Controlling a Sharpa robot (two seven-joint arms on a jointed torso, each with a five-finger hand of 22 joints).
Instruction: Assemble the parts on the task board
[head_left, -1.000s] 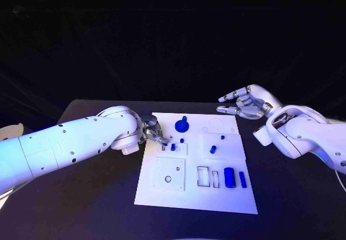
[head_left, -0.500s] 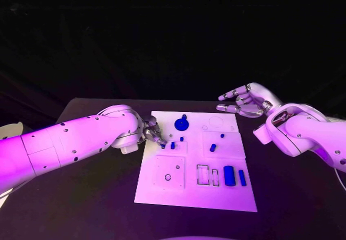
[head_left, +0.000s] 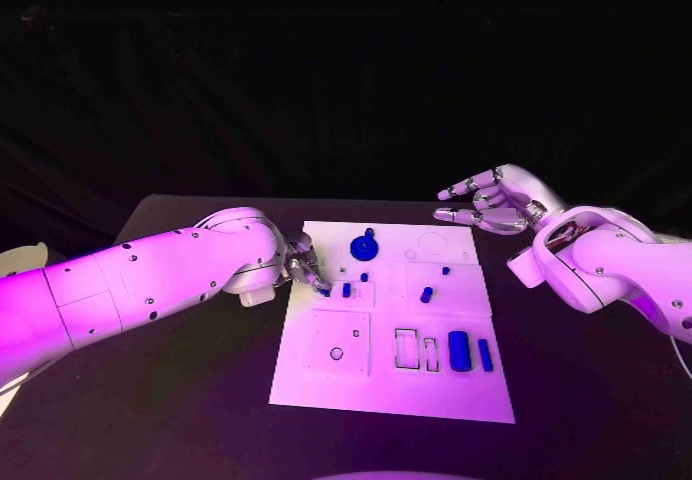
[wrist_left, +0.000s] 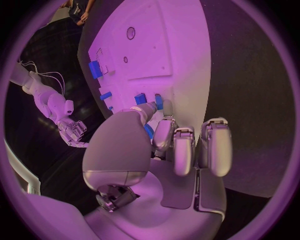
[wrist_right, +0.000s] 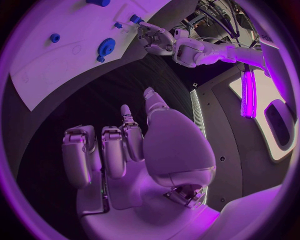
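The left hand (head_left: 304, 266) sits at the left edge of the white board (head_left: 378, 395), left of the frame's middle, its fingertips (wrist_left: 150, 111) down among two small blue pegs (head_left: 346, 290). Whether it pinches a peg or merely touches one, I cannot tell: in the left wrist view the thumb and a finger meet right at a blue piece, with the contact hidden.

The right hand (head_left: 488, 205) hovers released, fingers apart, over the tabletop (head_left: 173, 400) past the board's upper right corner.

A blue gear (head_left: 364, 246) sits at the board's top; two blue bars (head_left: 459, 352) lie at lower right beside empty slots.

The step seems to be seating a peg. Best to keep it upright, line it over its hole, press straight down, and avoid nudging the neighbouring peg.
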